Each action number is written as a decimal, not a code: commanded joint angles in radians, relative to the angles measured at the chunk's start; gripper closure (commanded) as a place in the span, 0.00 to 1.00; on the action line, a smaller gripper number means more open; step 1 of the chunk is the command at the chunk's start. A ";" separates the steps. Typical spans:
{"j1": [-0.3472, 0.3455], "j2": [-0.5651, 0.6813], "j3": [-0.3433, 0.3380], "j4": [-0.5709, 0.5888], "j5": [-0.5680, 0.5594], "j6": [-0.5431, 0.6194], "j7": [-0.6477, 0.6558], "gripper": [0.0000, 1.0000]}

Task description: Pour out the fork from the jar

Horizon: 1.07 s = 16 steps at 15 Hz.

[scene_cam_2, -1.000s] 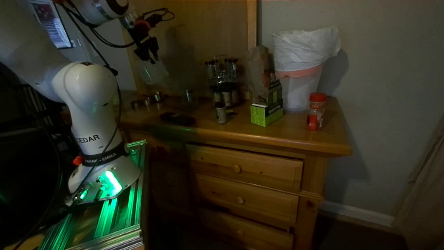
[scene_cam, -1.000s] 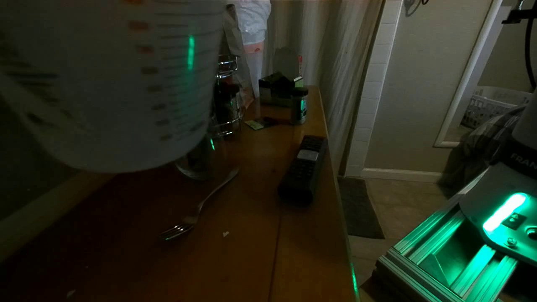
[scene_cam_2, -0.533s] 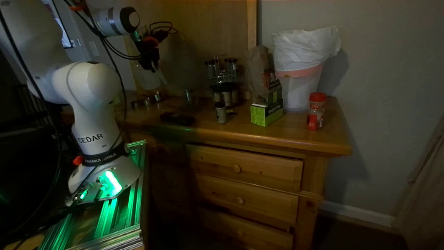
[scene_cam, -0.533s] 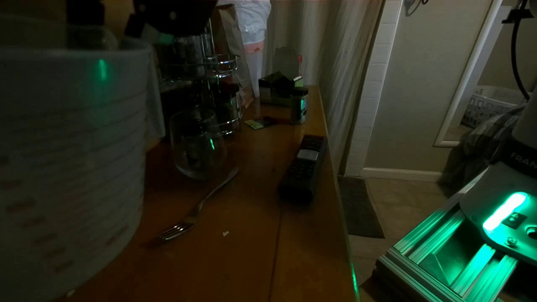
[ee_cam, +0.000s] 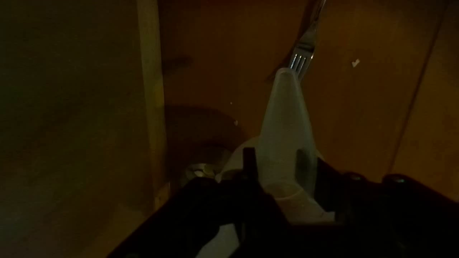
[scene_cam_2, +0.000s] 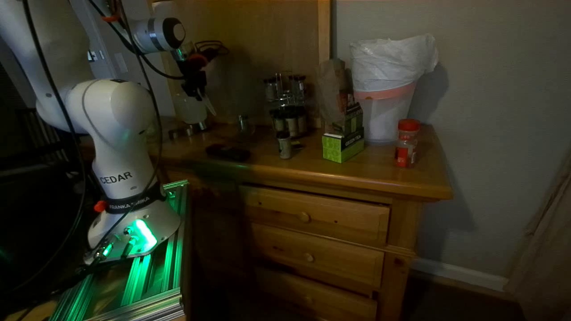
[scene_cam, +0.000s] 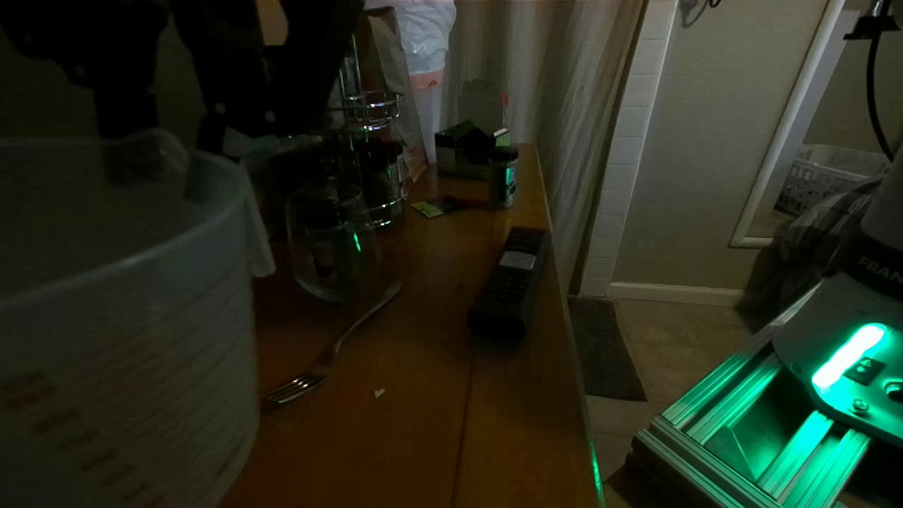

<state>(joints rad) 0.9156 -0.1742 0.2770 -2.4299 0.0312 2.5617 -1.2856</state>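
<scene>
The fork point(scene_cam: 331, 349), slim and silver, lies on the wooden tabletop, outside the jar. It also shows in the wrist view point(ee_cam: 303, 53), its tines close to the tip of the jar's handle. The jar point(scene_cam: 134, 339), a whitish translucent pitcher with red marks, fills the lower left of an exterior view, mouth up and roughly upright. It also hangs under my gripper point(scene_cam_2: 196, 91) in an exterior view point(scene_cam_2: 191, 111). In the wrist view my gripper's fingers point(ee_cam: 285, 161) are closed on both sides of the jar's handle. The jar's base is hidden; I cannot tell whether it touches the table.
A clear stemless glass point(scene_cam: 331, 243) stands beyond the fork. A black handset point(scene_cam: 511, 282) lies near the table edge. A spice rack point(scene_cam: 377, 148), a small spice bottle point(scene_cam: 503, 176) and a green tea box point(scene_cam_2: 341, 145) stand farther along. A wooden panel point(ee_cam: 71, 125) rises behind.
My gripper and the jar have come down toward the tabletop. The jar has turned from tilted to roughly upright, and its open mouth now shows. The fork has not visibly moved.
</scene>
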 commanded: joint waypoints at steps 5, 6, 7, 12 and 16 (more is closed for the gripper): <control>-0.087 0.146 0.031 0.071 -0.009 0.062 -0.043 0.90; -0.097 0.162 0.037 0.079 -0.003 0.074 -0.053 0.90; -0.107 0.176 0.044 0.087 -0.008 0.078 -0.050 0.90; -0.169 0.233 0.085 0.116 -0.063 0.069 -0.014 0.90; -0.211 0.260 0.112 0.120 -0.094 0.050 0.002 0.90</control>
<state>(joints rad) 0.7466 0.0533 0.3582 -2.3373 -0.0150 2.6279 -1.3077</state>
